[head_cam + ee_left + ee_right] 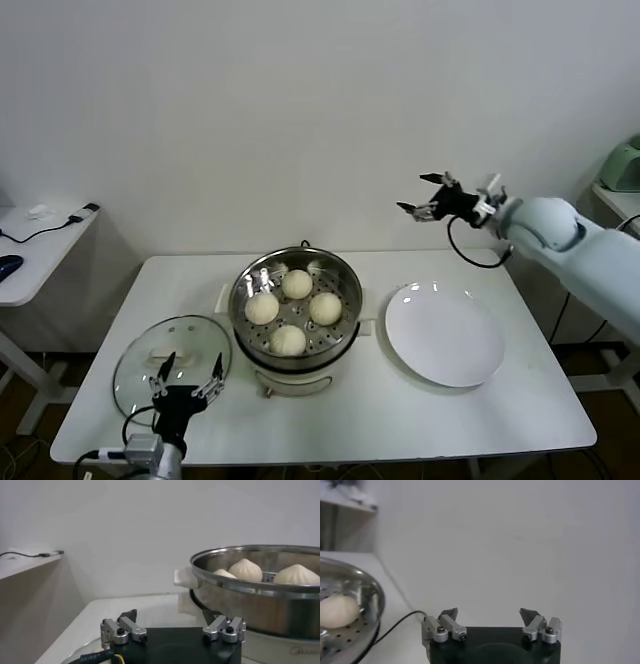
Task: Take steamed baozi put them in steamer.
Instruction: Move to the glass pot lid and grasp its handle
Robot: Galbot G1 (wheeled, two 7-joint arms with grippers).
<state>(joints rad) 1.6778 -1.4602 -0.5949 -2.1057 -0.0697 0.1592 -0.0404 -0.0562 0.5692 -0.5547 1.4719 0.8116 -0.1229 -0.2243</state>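
The shiny steel steamer (356,318) stands mid-table on its white base. Several cream-white baozi (297,284) lie on its perforated tray. My left gripper (188,376) hovers low at the table's front left, over the glass lid, open and empty. From the left wrist view, the left gripper (170,617) faces the steamer (260,597), with baozi (245,570) showing above the rim. My right gripper (425,197) is raised high behind the plate, open and empty. In the right wrist view, the right gripper (489,615) points at the wall, with the steamer's tray (355,625) and one baozi (337,611) off to one side.
A flat white plate (445,335) lies bare to the right of the steamer. The round glass lid (145,372) with a white handle rests at the front left. A side table (40,245) with cables stands at the far left.
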